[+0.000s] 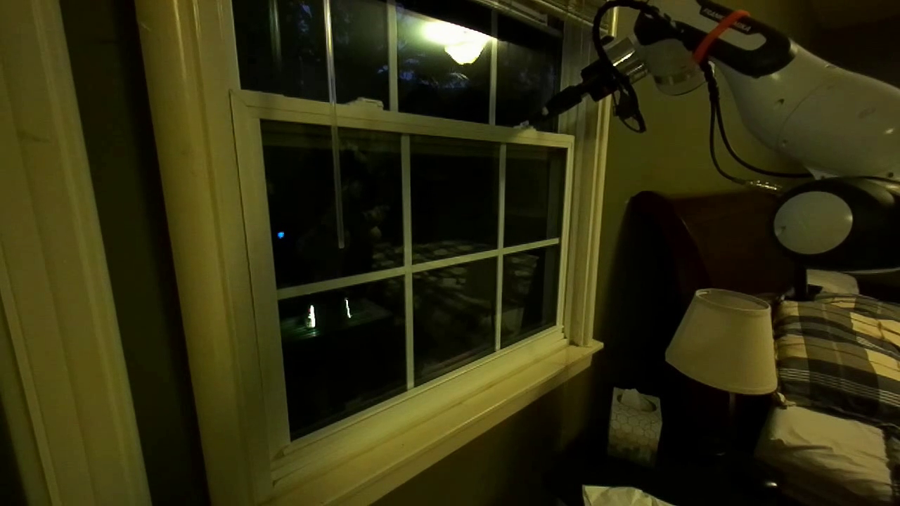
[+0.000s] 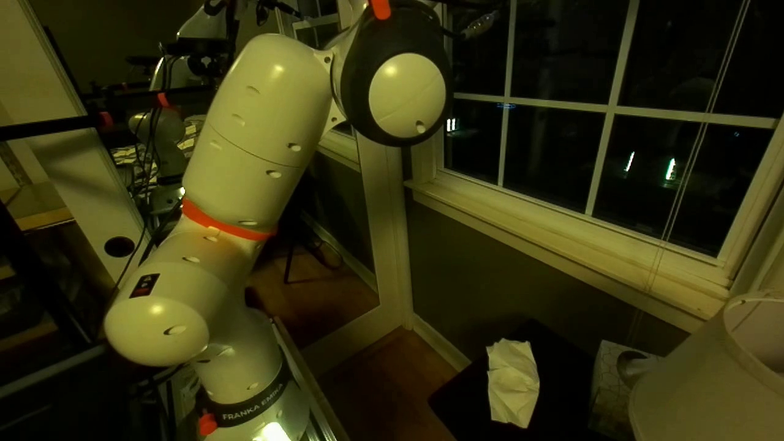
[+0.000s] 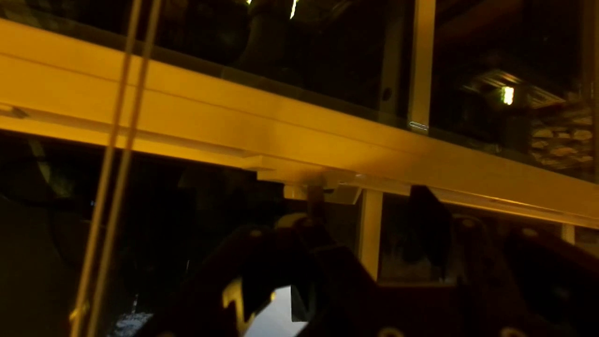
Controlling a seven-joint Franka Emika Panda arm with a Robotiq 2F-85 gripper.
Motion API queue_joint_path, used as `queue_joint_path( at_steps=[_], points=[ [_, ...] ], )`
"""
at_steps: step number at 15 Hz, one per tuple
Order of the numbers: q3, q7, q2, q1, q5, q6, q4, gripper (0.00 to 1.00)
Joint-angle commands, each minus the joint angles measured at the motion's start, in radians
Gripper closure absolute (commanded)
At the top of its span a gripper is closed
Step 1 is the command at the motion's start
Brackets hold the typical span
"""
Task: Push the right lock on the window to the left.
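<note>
Robotiq gripper (image 3: 367, 188): fingers (image 3: 429, 224) about half open, nothing gripped. One fingertip (image 3: 316, 199) overlaps the right sash lock (image 3: 345, 193) in the wrist view; touching or not, I can't tell. Lock sits on the meeting rail (image 3: 210, 107).

The robot's white arm (image 2: 257, 116) slanted up from its base (image 2: 254, 404) to a round elbow (image 2: 407, 95). In an exterior view the wrist (image 1: 675, 70) sat higher than the elbow and sloped downward at its far end. In the wrist view the dark gripper (image 3: 369, 194) held its 2 fingers (image 3: 428, 224) apart, with a gap between them; 1 finger looked blurred near its tip.
</note>
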Motion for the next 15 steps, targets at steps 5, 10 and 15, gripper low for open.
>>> queue_joint_path(
  at_steps=[5,10,15],
  points=[
    [0.011,0.038,-0.010,-0.016,-0.026,-0.011,0.002,1.00],
    [0.015,0.031,-0.001,-0.014,-0.025,0.004,0.004,1.00],
    [0.028,0.026,0.015,-0.003,-0.015,0.033,0.002,1.00]
  ],
)
